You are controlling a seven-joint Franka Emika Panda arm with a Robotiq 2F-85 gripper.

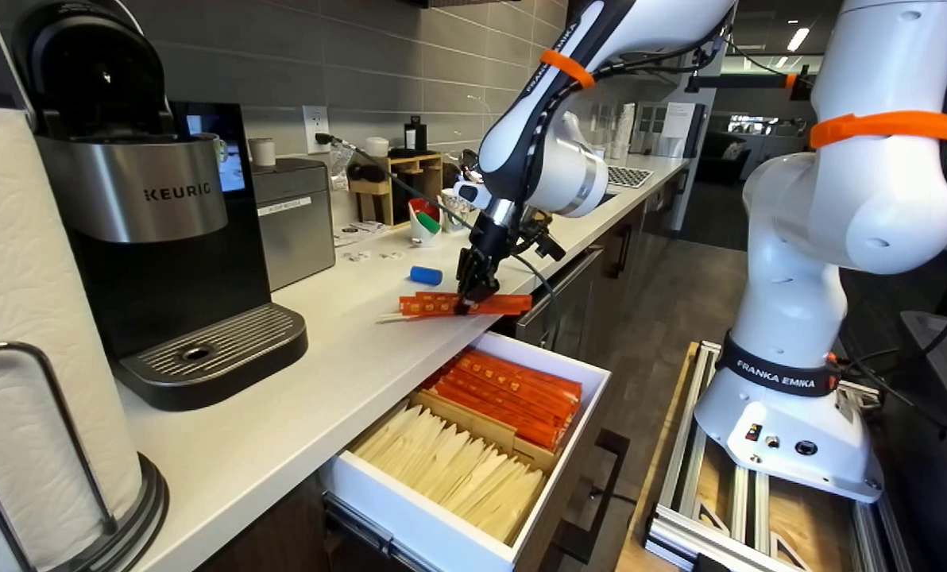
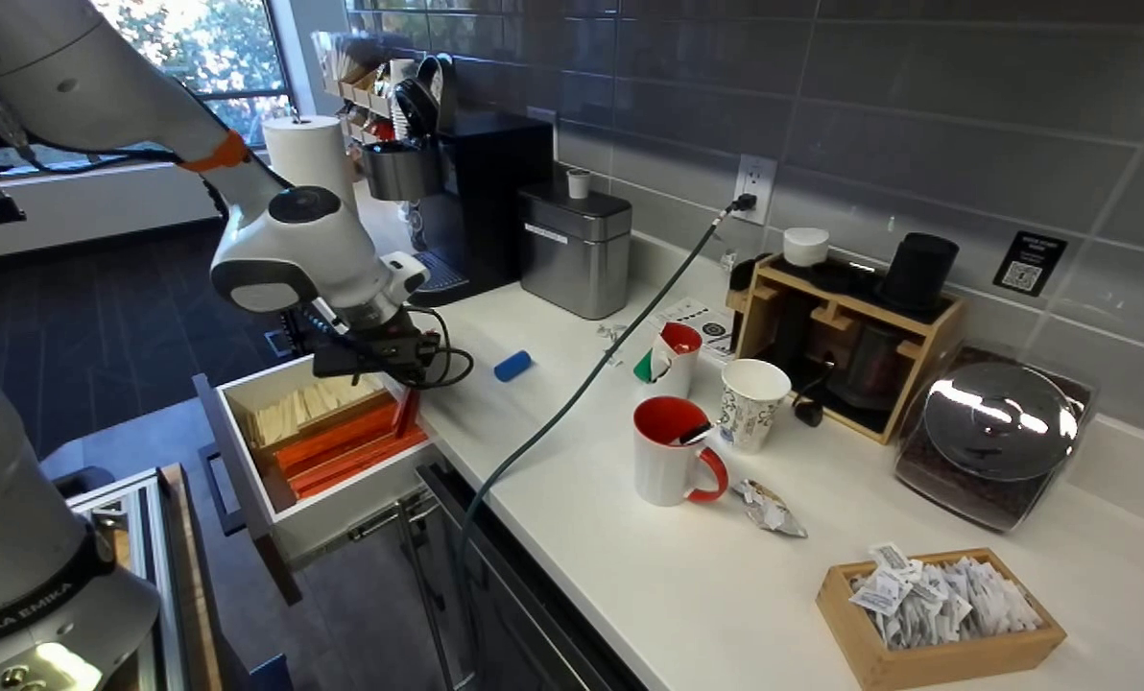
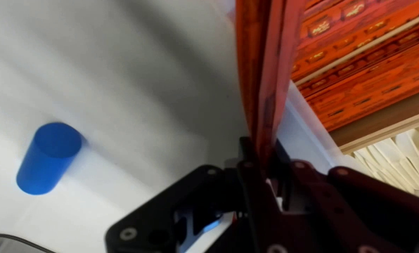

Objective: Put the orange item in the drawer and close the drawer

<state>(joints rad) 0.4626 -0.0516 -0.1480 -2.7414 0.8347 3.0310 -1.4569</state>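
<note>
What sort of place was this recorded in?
Probably an office kitchenette or break room, judging by the Keurig coffee machine, the wooden box of small white packets and the patterned paper cup on the counter.

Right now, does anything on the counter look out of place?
The cord does: it stretches from the wall outlet across the counter and past its edge, where it might snag. A crumpled wrapper lies beside a red-handled mug.

One drawer, one cylinder, apparently two mugs.
</note>
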